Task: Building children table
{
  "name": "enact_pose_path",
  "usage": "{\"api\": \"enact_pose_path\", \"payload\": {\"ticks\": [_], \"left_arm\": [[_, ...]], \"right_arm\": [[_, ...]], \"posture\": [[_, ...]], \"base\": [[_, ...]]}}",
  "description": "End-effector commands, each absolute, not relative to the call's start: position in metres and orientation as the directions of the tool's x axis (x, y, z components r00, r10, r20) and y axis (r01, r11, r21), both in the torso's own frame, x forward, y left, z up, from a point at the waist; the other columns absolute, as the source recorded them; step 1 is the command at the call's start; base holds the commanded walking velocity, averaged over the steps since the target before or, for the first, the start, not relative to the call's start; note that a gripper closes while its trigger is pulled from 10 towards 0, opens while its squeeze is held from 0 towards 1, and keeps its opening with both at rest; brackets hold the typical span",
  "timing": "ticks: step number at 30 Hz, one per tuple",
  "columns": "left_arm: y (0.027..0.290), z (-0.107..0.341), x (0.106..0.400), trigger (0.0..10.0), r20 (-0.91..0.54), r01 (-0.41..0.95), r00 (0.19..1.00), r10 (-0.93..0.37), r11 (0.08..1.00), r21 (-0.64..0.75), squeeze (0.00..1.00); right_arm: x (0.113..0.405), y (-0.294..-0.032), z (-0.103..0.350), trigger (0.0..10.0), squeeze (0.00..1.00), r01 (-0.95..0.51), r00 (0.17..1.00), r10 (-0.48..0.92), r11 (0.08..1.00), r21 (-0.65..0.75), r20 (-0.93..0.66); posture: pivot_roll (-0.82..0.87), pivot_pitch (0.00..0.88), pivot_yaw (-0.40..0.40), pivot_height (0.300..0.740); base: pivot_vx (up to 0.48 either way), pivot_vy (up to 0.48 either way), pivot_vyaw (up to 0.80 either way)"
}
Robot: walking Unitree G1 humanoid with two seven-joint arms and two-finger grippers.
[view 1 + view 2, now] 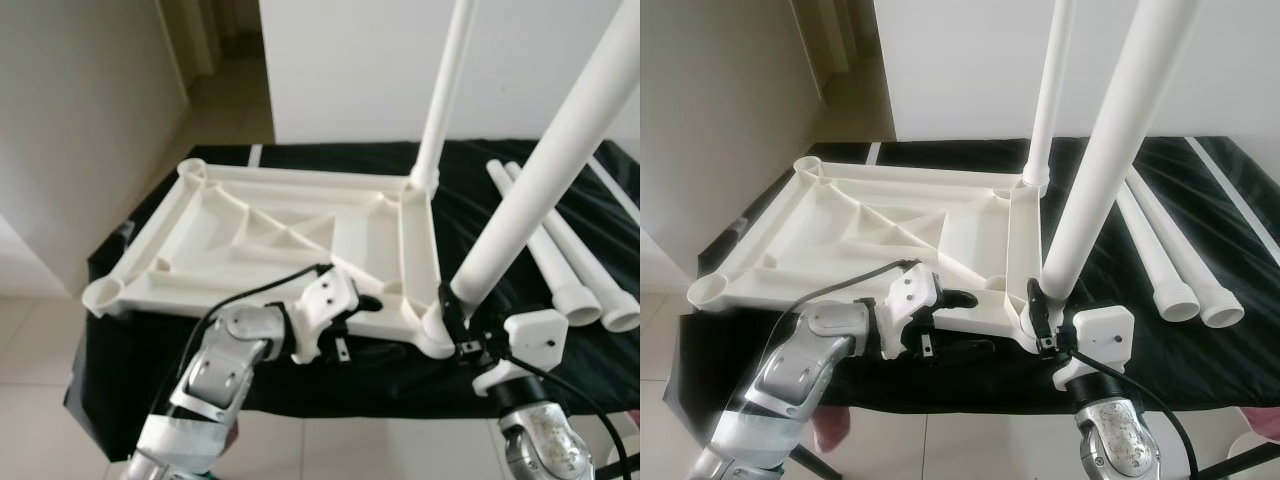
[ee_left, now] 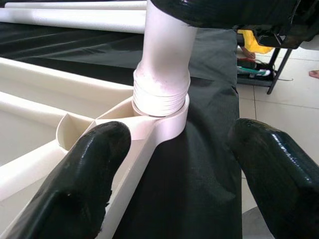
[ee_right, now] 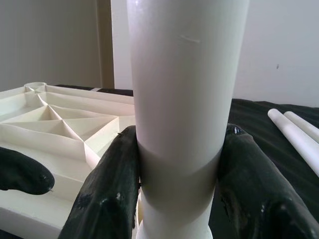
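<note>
Upturned tabletop [image 1: 270, 235] on black cloth [image 1: 330, 375]. Far-corner leg [image 1: 445, 90] already in. Right gripper [image 1: 1042, 312] clamped on near-corner leg [image 1: 1110, 150], threads entering socket. Left gripper [image 1: 340, 315], fingers apart, astride tabletop's near edge. Two spare legs [image 1: 565, 260] beside tabletop; approx halfway.

Tabletop [image 1: 300, 375] covered in black cloth, sits mid-room. White wall [image 1: 350, 70] directly behind it, beige wall [image 1: 80, 130] on the left. Gap between them opens into a corridor with a light tiled floor [image 1: 230, 105]. Pale tiles [image 1: 30, 420] also under the near edge. Lighting is bright, even daylight. Left wrist view shows a black metal stand [image 2: 276, 59] on the tiles beside the cloth.
</note>
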State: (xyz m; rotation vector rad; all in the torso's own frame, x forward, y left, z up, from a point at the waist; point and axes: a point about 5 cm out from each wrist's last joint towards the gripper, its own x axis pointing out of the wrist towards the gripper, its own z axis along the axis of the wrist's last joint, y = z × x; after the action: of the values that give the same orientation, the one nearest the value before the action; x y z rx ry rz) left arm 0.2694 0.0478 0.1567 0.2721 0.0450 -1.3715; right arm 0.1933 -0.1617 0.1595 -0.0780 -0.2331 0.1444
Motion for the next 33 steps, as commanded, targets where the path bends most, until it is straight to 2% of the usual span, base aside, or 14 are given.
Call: {"api": "enact_pose_path", "payload": {"ticks": [1,8,16,22,33], "left_arm": [[0.049,0.159,0.272,10.0,-0.184,0.96,0.251,-0.95,0.22,0.172,0.0],[0.047,0.159,0.272,10.0,-0.187,0.961,0.249,-0.95,0.218,0.173,0.0],[0.046,0.16,0.274,10.0,-0.193,0.958,0.256,-0.947,0.222,0.179,0.0],[0.048,0.161,0.277,10.0,-0.193,0.955,0.267,-0.944,0.232,0.185,0.0],[0.048,0.161,0.277,10.0,-0.194,0.955,0.264,-0.945,0.229,0.188,0.0]], "right_arm": [[0.192,-0.162,0.142,10.0,0.0,-0.149,0.978,0.159,0.986,-0.08,0.137],[0.194,-0.16,0.136,10.0,0.0,-0.181,0.975,0.19,0.98,-0.077,0.117],[0.202,-0.156,0.13,10.0,0.0,-0.248,0.967,0.247,0.969,-0.004,0.061],[0.206,-0.164,0.128,10.0,0.0,-0.206,0.979,0.202,0.969,0.134,0.042],[0.21,-0.169,0.126,10.0,0.0,-0.152,0.988,0.154,0.969,0.195,0.007]], "posture": [[-0.01,0.0,0.041,0.74],[-0.01,0.0,0.045,0.74],[0.0,0.0,0.043,0.74],[0.0,0.0,0.04,0.74],[-0.01,0.0,0.045,0.74]], "base": [[0.0,0.0,0.0],[0.0,0.0,0.0],[0.0,0.0,0.0],[0.0,0.0,0.0],[0.0,0.0,0.0]]}}
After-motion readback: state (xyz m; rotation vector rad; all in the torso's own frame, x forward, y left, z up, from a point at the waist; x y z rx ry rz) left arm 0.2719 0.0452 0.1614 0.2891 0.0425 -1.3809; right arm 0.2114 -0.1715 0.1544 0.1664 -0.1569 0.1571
